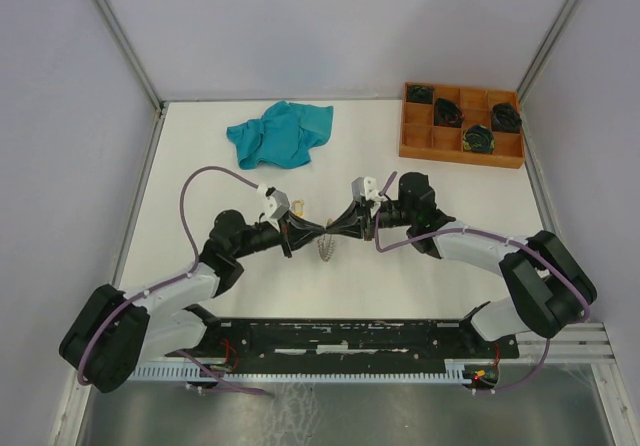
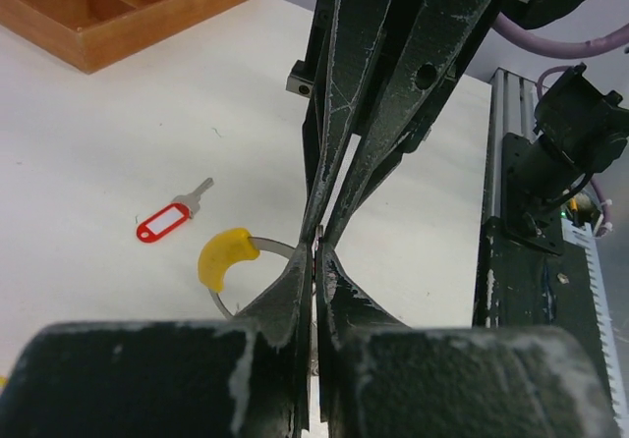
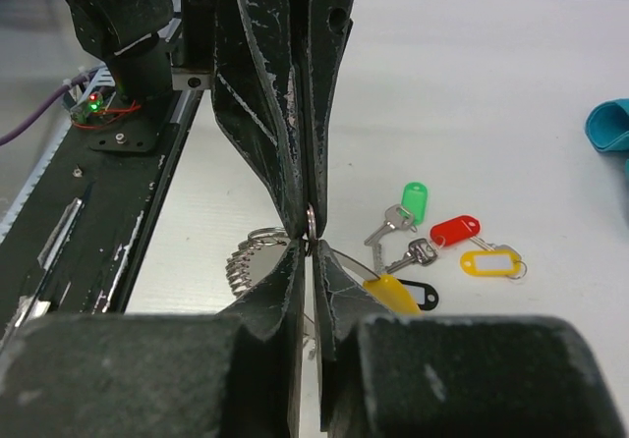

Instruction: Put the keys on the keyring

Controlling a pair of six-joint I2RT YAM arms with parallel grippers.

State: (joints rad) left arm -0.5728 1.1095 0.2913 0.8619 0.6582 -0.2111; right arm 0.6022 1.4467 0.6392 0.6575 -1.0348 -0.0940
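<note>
At the middle of the white desk (image 1: 360, 146), the two arms meet tip to tip. Each reaches inward from its base at the near edge, with the forearm low and nearly level and the wrists facing one another.

The left end effector (image 2: 314, 257) has its fingers pressed together on the wire of the keyring (image 2: 277, 249), just beside the ring's yellow sleeve (image 2: 226, 257). The right end effector (image 3: 310, 251) has its fingers all but together, with a hairline slit between them. Its tips are at the same wire, and whether they clamp it cannot be told. The keyring hangs between the two sets of tips, well above the desk.

Loose keys lie on the desk near the ring: a green-tagged key (image 3: 414, 205), a red-tagged key (image 3: 455, 230), an orange-yellow-tagged key (image 3: 491, 261) and a black-tagged key (image 3: 425, 296), the last partly under the sleeve. The tags' inserts are too small to read.

At the far right stands a wooden compartment tray (image 1: 460, 156) holding dark coiled bundles (image 1: 478, 140). A teal cloth (image 1: 280, 133) lies crumpled at far centre-left, well apart from the arms.
</note>
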